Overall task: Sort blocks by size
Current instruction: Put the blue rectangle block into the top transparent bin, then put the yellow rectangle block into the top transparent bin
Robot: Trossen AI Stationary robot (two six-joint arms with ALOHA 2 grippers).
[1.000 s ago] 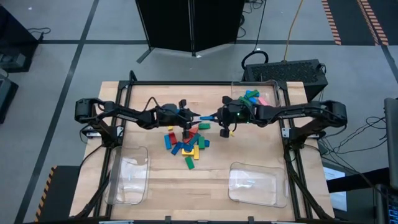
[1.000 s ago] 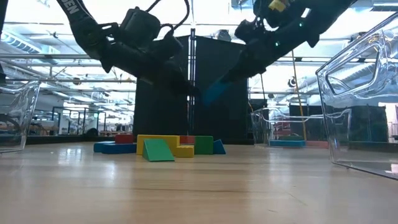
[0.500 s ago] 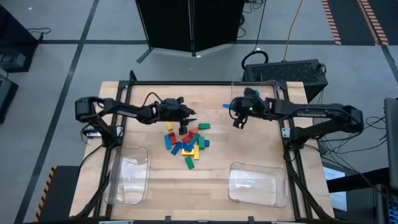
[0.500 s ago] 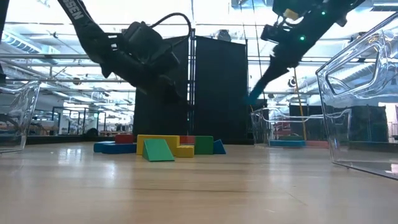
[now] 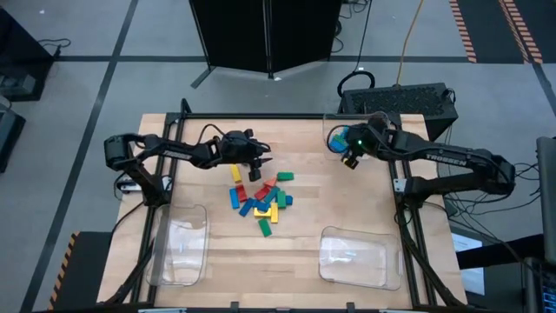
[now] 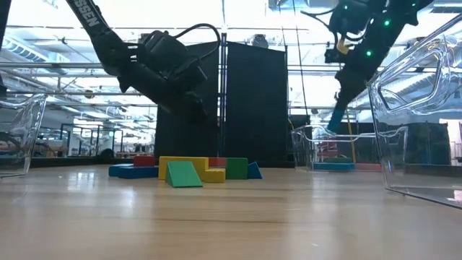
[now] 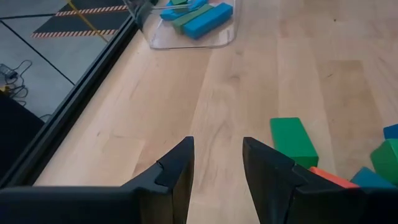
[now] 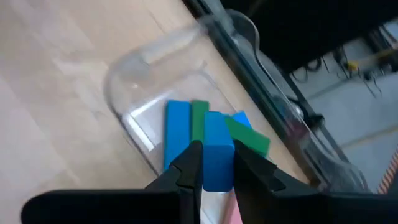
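Note:
My right gripper is shut on a blue block and hangs over the clear tray at the table's far right. That tray holds blue and green blocks. In the low view the blue block slants down below the right gripper. My left gripper stands open with nothing between its fingers, above bare wood just beyond the pile of blocks at mid-table. A green block lies flat on the table beside it. My right gripper pinches the blue block between its two fingers, by the two sides at its nearer end. The block lies along the fingers and sticks out past their tips. The fingers slant down from the table's right. The block is lifted clear above the tray.
Two more clear trays stand on the table's near side, one at the left and one at the right. Black frame rails run along the table's edges. Bare wood shows between the pile and the far right tray.
My right gripper has carried the blue block from mid-table, beside my left gripper's tips, toward the far right. It has tipped downward, and now hangs over the far right tray. My left gripper has drawn back a little toward the table's left.

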